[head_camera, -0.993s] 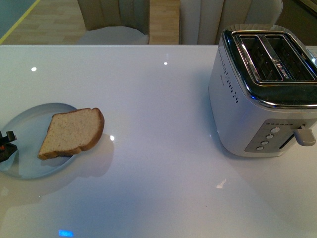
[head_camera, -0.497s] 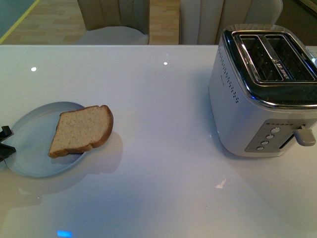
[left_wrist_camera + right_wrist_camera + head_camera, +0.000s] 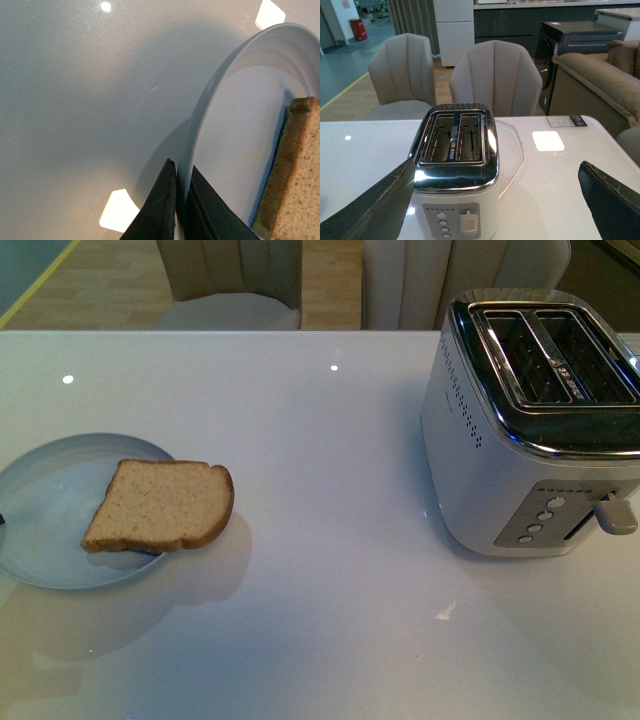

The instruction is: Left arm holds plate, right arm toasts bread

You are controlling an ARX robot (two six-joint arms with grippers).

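Observation:
A pale blue-grey plate is at the left of the white table, lifted a little, its shadow below it. A slice of brown bread lies on it and overhangs its right rim. My left gripper is shut on the plate's rim; the bread lies beside it. In the front view only a dark speck of it shows at the left edge. My right gripper is open and empty, facing the toaster from the front. The toaster stands at the right, both slots empty.
Two upholstered chairs stand behind the table's far edge. A sofa is at the far right. A small card lies on the table behind the toaster. The toaster's lever faces me.
The plate with the bread has shifted left and up, and the bread has turned flatter on it. The left gripper tip has slid almost out of the front view.

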